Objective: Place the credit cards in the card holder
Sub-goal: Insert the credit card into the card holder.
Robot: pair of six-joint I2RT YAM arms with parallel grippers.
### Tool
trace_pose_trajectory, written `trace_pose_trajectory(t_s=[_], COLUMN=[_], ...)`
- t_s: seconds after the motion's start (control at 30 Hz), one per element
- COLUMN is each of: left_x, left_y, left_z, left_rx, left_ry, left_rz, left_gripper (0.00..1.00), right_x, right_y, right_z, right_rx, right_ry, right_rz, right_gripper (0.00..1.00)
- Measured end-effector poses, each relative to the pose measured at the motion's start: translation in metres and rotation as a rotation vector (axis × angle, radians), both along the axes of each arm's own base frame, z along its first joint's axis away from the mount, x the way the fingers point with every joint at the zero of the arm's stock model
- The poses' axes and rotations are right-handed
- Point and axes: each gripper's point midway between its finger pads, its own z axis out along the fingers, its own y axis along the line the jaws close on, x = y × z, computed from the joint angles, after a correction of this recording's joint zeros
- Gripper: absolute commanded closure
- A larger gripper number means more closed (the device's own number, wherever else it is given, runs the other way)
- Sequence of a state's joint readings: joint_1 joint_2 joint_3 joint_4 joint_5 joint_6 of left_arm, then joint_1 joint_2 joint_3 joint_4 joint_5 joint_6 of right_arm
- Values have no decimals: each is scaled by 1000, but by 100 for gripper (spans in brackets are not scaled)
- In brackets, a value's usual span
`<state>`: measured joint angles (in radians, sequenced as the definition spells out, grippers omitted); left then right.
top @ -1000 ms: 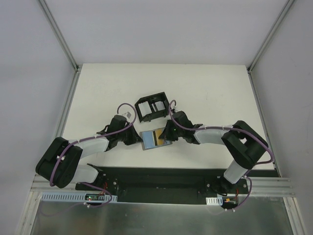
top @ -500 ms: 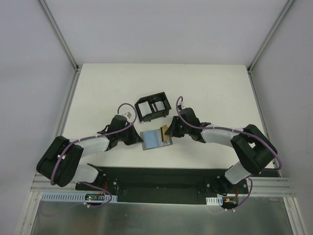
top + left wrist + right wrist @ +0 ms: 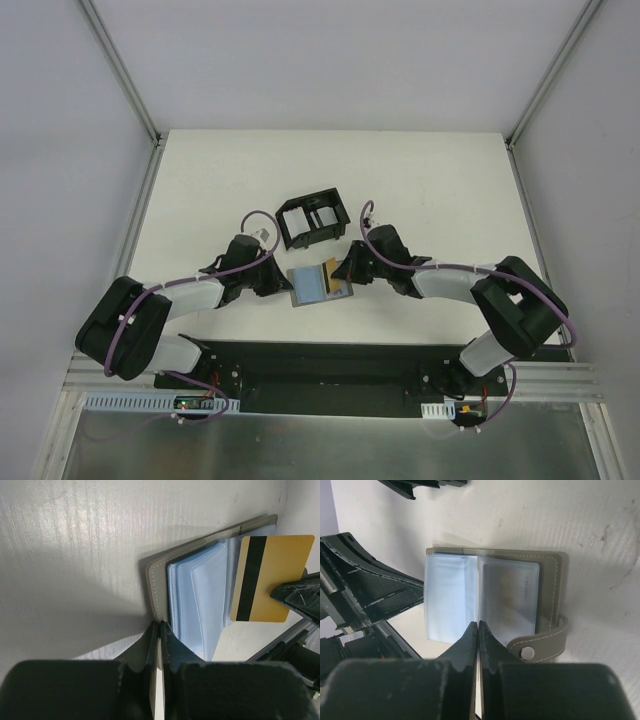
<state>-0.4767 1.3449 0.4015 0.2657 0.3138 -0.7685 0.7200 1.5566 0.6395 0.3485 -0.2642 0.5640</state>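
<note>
The grey card holder [image 3: 312, 284] lies open on the bench [image 3: 430, 190], pale blue sleeves up, near the black tray [image 3: 312, 222]. The left hand [image 3: 159, 630] pinches its cover edge. The right hand [image 3: 478, 630] grips 1 gold credit card [image 3: 270, 580] over the sleeves.

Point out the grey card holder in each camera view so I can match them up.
Top external: card holder lies open at centre, between both grippers.
Left wrist: centre right, cover edge pinched by the left gripper; gold card at its far side.
Right wrist: centre, open, tab lower right, ahead of the right gripper.
Shared landmark: the left gripper at the holder's edge, in all three.
</note>
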Motion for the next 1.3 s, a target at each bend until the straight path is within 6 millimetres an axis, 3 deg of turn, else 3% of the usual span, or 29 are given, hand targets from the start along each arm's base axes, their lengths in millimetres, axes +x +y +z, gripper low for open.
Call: trace_pose_trajectory(t_s=[0.23, 0.4, 0.57, 0.87, 1.3], left_x=[1, 1, 1, 2, 3], left_y=[0, 0, 0, -1, -1], left_z=[0, 0, 0, 0, 0], left_rx=[1, 3, 3, 4, 5], left_ry=[-6, -10, -10, -8, -7], left_rz=[-5, -7, -7, -7, -7], left_gripper=[100, 100, 100, 100, 100], right_x=[4, 4, 6, -9, -11], right_y=[5, 7, 9, 12, 14], right_z=[4, -15, -17, -26, -29], right_rx=[27, 12, 23, -1, 19], right_ry=[-22, 11, 3, -3, 16], right_rz=[5, 6, 7, 29, 11], right_gripper=[100, 100, 100, 99, 99])
